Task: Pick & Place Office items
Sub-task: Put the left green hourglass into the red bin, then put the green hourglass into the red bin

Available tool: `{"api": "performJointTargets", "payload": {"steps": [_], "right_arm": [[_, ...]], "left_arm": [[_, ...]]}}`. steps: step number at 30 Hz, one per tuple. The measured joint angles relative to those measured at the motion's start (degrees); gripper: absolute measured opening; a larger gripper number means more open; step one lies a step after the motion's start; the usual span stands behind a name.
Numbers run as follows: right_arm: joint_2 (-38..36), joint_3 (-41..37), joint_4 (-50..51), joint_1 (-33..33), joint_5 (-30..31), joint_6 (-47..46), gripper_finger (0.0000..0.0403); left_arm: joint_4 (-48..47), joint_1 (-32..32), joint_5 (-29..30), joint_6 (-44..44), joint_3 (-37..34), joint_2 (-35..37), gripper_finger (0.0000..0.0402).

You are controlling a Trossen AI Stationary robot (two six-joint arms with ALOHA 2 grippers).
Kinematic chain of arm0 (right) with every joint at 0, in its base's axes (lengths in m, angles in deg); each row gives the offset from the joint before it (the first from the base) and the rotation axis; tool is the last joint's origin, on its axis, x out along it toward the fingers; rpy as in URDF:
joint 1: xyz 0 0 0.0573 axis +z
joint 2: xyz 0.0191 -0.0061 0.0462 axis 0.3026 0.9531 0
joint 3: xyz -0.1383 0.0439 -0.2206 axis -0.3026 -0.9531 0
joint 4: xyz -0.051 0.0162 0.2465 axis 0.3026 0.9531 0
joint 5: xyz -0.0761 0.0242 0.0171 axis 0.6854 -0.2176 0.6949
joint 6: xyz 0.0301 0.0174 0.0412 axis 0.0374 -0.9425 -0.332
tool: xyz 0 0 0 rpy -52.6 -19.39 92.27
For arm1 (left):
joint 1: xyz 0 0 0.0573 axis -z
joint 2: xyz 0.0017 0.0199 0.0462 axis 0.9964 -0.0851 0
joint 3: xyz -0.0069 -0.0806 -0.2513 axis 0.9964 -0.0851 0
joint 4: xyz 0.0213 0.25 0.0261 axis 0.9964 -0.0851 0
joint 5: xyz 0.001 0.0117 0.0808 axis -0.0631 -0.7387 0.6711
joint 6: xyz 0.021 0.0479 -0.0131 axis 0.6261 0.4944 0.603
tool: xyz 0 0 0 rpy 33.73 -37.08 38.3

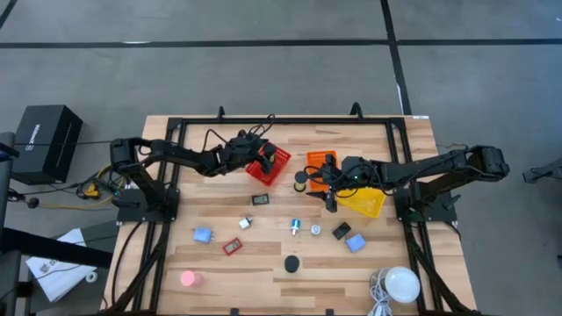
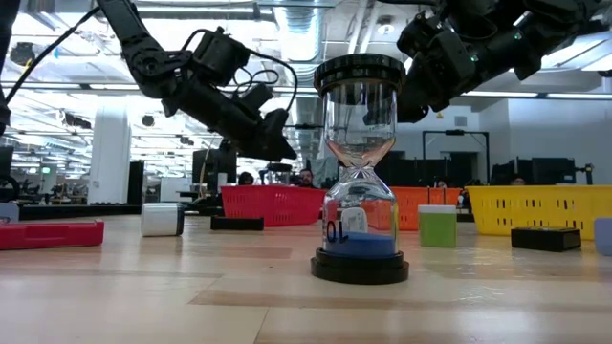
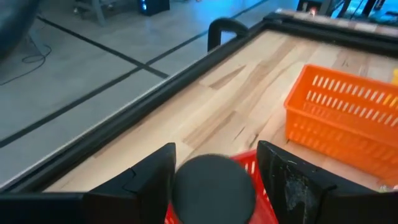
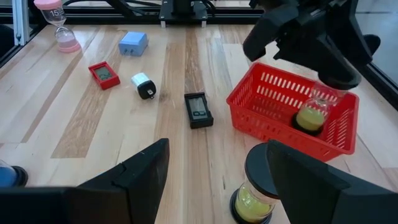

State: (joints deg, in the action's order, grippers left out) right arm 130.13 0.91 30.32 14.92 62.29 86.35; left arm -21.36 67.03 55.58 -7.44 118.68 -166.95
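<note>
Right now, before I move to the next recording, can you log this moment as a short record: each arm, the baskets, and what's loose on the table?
left gripper: over the red basket, just above a yellow-sand hourglass standing in it
right gripper: fingers open, near the orange basket, facing a second yellow hourglass on the table
loose on table: blue block, red-framed piece, black rectangle, blue-sand hourglass, pink hourglass

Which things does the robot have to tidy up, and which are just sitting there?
To tidy: blue block, red-framed piece, black rectangle, pink hourglass.
Just sitting: white lamp, black box.
</note>
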Motion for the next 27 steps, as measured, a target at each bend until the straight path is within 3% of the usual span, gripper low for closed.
{"api": "performJointTargets", "payload": {"steps": [6,12,19,27], "right_arm": [[0.0,0.0,0.09,0.0,0.01,0.0,0.026],[0.0,0.0,0.17,0.0,0.01,-0.02,0.026],[0.02,-0.2,0.14,0.02,0.15,-0.57,0.026],[0.02,-0.2,-0.19,-0.11,0.84,-1.97,0.026]], "left_arm": [[-0.63,0.42,-0.02,0.13,-0.02,4.02,0.0235],[-1.8,2.83,-0.06,0.15,-0.02,13.54,0.0245],[-12.57,6.79,-0.63,0.17,-0.02,23.08,0.0233],[-17.81,11.08,-3.15,0.21,-1.89,25.4,0.0226]]}}
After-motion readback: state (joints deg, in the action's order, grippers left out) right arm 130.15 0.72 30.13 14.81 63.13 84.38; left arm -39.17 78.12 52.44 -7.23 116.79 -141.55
